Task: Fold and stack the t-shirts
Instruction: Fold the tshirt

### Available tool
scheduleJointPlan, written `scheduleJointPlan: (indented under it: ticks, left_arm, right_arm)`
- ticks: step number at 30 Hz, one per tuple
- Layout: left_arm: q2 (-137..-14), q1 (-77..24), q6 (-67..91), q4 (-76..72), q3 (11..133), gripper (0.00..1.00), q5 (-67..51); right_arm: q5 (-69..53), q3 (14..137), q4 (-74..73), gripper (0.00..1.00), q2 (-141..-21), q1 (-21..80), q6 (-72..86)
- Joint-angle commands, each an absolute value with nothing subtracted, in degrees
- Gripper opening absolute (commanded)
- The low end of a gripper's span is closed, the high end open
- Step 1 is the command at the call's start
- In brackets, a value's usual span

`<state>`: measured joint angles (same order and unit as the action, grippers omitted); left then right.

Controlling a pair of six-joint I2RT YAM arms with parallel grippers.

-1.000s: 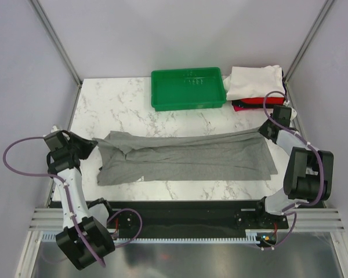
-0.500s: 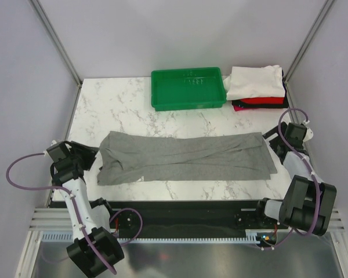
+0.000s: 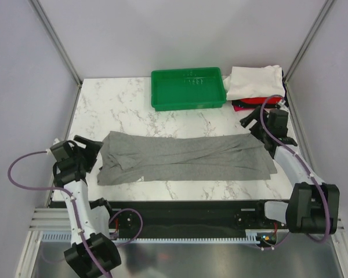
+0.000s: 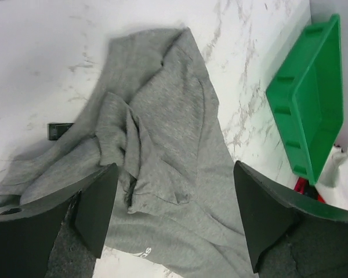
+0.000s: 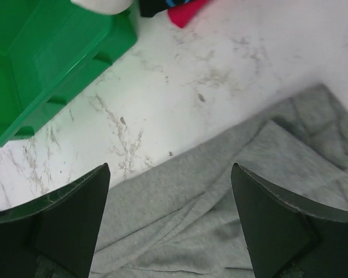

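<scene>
Lying flat, grey t-shirt (image 3: 185, 157), long axis left-to-right

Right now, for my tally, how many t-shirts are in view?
5: grey t-shirt spread flat at centre; white t-shirt over red t-shirt, black t-shirt and pinkish-red t-shirt, stacked far right. More may be hidden.

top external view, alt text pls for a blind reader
A heather-grey t-shirt lies folded lengthwise across a marble table, the left end effector open at one end and the right end effector open at the other. Behind it sit a green tray and a stack of folded white, red, black and pinkish-red t-shirts.
</scene>
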<state>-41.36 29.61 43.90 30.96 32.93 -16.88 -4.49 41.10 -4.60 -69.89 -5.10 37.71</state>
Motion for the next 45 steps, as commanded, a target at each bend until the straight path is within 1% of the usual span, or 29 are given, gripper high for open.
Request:
scheduleJointPlan:
  ticks: [1,3,4,5,6,9,14,19,20,23,25,26,28,31,32,36,37,38,40,41,43,44,45]
  left_arm:
    - [-44.8,17.3,43.8,26.8,37.3,0.88,-7.4]
    - [-50.9,8.7,43.6,27.5,42.0,0.88,-1.5]
    - [-52.9,1.9,44.1,27.5,43.3,0.88,2.6]
    - [-54.8,-1.1,44.5,27.5,45.4,0.89,3.8]
    - [-59.3,-3.0,45.0,27.5,46.0,0.89,4.3]
    - [-66.9,-8.2,48.2,27.1,46.2,0.88,3.9]
    - [-74.7,-11.3,51.8,21.5,42.4,0.87,3.1]
    - [-82.6,-11.3,53.4,18.2,42.6,0.85,3.9]
    - [-85.8,-11.3,53.3,17.6,43.9,0.85,4.4]
    - [-90.6,-10.5,52.5,17.4,48.5,0.85,5.9]
    - [-95.0,-9.4,51.9,17.6,53.1,0.85,5.2]
    - [-96.0,-9.4,52.0,17.7,54.4,0.84,5.8]
    - [-99.0,-9.1,52.6,17.2,57.1,0.84,7.6]
    - [-106.1,-7.7,51.3,18.4,65.6,0.84,8.3]
    - [-108.1,-7.4,50.9,19.2,71.2,0.84,8.4]
    - [-119.4,-4.7,46.3,23.9,87.2,0.84,9.0]
    - [-123.9,-4.2,45.4,26.3,90.8,0.84,10.0]
    - [-126.7,-3.7,44.5,27.8,98.2,0.84,10.5]
    - [-131.3,-2.3,41.3,30.1,106.0,0.84,12.0]
    - [-136.5,-1.1,39.5,31.9,113.7,0.84,11.8]
    - [-142.1,-0.1,39.1,33.6,121.5,0.85,8.4]
    - [-146.7,1.7,38.8,33.7,128.9,0.84,6.9]
    - [-149.2,2.0,38.8,33.7,132.2,0.84,6.2]
  right_arm:
    - [-5.4,44.6,-4.2,0.93,-75.9,-0.6,34.2]
    - [-5.7,47.1,-6.0,0.92,-81.4,2.1,32.5]
    - [-5.8,48.5,-7.3,0.92,-83.0,3.0,32.0]
    - [-5.7,49.3,-8.2,0.92,-84.6,3.8,31.5]
    - [-5.3,50.0,-9.2,0.92,-87.4,5.2,31.1]
    - [-4.0,50.5,-11.5,0.91,-90.8,7.3,30.8]
    - [-2.5,48.1,-12.2,0.91,-92.5,9.5,31.6]
    - [-3.8,45.3,-13.2,0.92,-91.8,11.3,33.7]
    - [-4.3,43.6,-13.3,0.92,-91.3,11.5,35.0]
    - [-6.1,40.2,-13.1,0.92,-88.2,13.0,38.3]
    - [-6.9,38.0,-12.6,0.92,-84.9,17.3,41.6]
    - [-7.1,37.4,-12.0,0.92,-84.9,17.3,41.7]
    - [-7.7,36.9,-11.0,0.93,-83.9,21.8,45.3]
    - [-8.5,37.7,-8.5,0.94,-84.7,28.7,50.5]
    - [-8.7,38.2,-7.9,0.94,-85.9,31.8,51.6]
    - [-9.1,41.9,-5.4,0.95,-90.3,37.0,55.8]
    - [-9.1,43.6,-4.3,0.96,-91.1,37.9,57.0]
    - [-9.2,44.7,-4.2,0.96,-92.8,39.4,57.8]
    - [-9.6,48.3,-4.0,0.96,-94.6,41.3,59.8]
    - [-10.3,49.6,-3.8,0.96,-96.3,43.5,60.5]
    - [-11.2,53.7,-2.5,0.97,-98.2,46.0,61.4]
    - [-11.9,55.3,-2.1,0.97,-100.8,48.6,62.2]
    - [-14.7,56.8,-0.5,0.97,-102.3,49.8,62.7]
